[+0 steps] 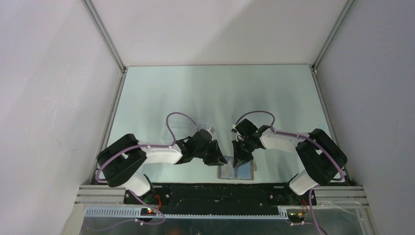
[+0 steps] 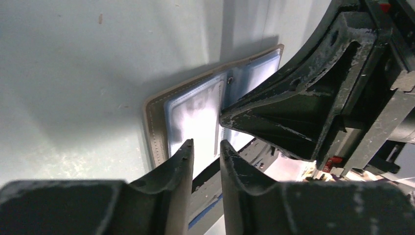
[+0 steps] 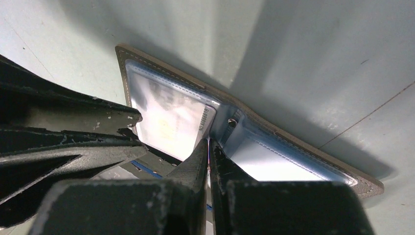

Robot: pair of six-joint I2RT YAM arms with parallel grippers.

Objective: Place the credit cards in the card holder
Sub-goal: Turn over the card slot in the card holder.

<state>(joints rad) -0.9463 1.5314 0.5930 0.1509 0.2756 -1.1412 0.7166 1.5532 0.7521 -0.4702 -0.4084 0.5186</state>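
The pale green-grey table (image 1: 210, 93) carries the small grey-brown fold-over card holder (image 3: 122, 63) with light blue lining, which lies open and flat at the near edge between the two arms. The left gripper (image 2: 206, 149) hovers over one half of it, jaws a little apart with nothing clearly between them. The right gripper (image 3: 209, 147) points at the centre fold, jaws pressed together; whether they pinch a thin edge cannot be told. One whitish plastic credit card (image 3: 171, 117) with dark print lies in a clear pocket, seemingly almost fully in. So one card looks nearly done, and no other cards show
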